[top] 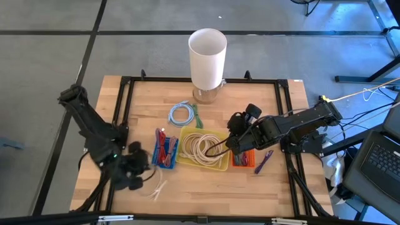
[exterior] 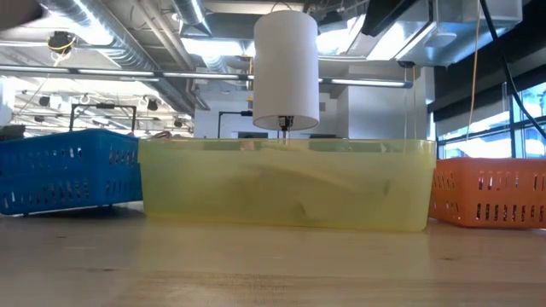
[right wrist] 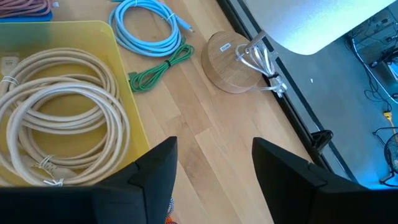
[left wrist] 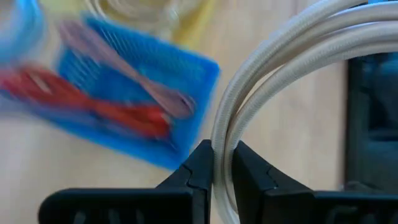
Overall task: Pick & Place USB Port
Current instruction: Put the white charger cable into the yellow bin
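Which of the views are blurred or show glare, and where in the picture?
Left wrist view: the blue basket and its red cable are smeared, while the white cable in the left pincer is sharper. Right wrist view: the lamp shade is overexposed to white. Low view: the ceiling lights glare, and the near table is soft.
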